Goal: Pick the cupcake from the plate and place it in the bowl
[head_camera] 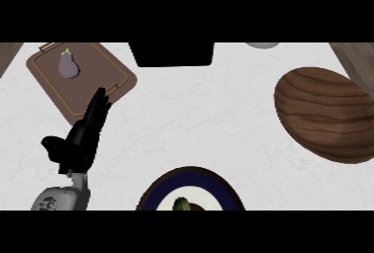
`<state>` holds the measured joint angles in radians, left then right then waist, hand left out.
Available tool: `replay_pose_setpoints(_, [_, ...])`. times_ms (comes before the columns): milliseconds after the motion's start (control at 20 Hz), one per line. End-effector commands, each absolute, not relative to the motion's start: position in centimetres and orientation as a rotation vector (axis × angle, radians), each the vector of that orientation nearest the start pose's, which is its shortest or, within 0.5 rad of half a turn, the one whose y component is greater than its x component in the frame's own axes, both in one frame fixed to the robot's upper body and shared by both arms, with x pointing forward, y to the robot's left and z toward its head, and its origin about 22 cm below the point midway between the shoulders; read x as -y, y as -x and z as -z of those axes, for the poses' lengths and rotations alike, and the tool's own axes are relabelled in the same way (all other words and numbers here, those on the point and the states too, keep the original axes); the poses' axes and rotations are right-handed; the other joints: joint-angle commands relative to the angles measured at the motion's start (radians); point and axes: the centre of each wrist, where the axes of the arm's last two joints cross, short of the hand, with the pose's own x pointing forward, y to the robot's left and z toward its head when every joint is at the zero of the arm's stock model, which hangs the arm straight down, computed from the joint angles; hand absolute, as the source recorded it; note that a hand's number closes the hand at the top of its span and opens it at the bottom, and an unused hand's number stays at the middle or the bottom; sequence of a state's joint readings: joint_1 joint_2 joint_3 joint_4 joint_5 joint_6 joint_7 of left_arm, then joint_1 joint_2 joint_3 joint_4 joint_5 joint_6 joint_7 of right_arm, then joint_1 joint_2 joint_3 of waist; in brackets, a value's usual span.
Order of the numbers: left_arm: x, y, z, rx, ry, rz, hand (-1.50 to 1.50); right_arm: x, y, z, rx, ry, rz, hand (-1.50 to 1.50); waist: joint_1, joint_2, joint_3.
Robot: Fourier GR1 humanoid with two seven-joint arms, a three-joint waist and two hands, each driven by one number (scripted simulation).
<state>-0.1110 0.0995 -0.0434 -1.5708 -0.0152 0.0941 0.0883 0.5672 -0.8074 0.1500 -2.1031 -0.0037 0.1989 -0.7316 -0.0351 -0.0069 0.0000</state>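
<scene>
Here, seen steeply from above, a white marbled bench (205, 113) carries several things. At the lower edge, near the middle, a round plate (157, 190) with a dark blue rim and white centre is cut off by the view's edge; on it sits the cupcake (181, 204), of which only a greenish-brown top shows. At the right lies a wide wooden bowl (325, 114) with nothing visible inside it, well apart from the plate. At the upper left, a brown cutting board (102, 69) lies turned at an angle, with a small purple eggplant (68, 65) on it. The left hand (76, 143) (black, on a grey forearm) rises from the lower left, its fingers (99, 106) straight and together, holding nothing, their tips over the board's near edge, thumb out to the side. The right hand does not show.
</scene>
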Motion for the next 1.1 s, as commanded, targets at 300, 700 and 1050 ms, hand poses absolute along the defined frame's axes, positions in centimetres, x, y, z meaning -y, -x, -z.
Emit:
replay_pose_setpoints(300, [-22.5,-27.8,-1.5,1.594,-0.086,0.083,0.0,34.0,-9.7,-18.3,2.066,0.052,-0.935,1.5,0.003,0.005,-0.002])
replay_pose_setpoints(700, [-21.1,-27.0,-3.4,1.595,-0.069,0.119,0.0,32.8,-11.2,-22.8,2.017,0.179,-0.83,1.5,0.039,0.007,-0.002])
replay_pose_setpoints(1050, [-22.0,-27.4,-3.1,1.603,-0.057,0.126,0.0,33.1,-15.6,-25.7,1.946,0.301,-0.811,1.5,0.049,0.01,-0.001])
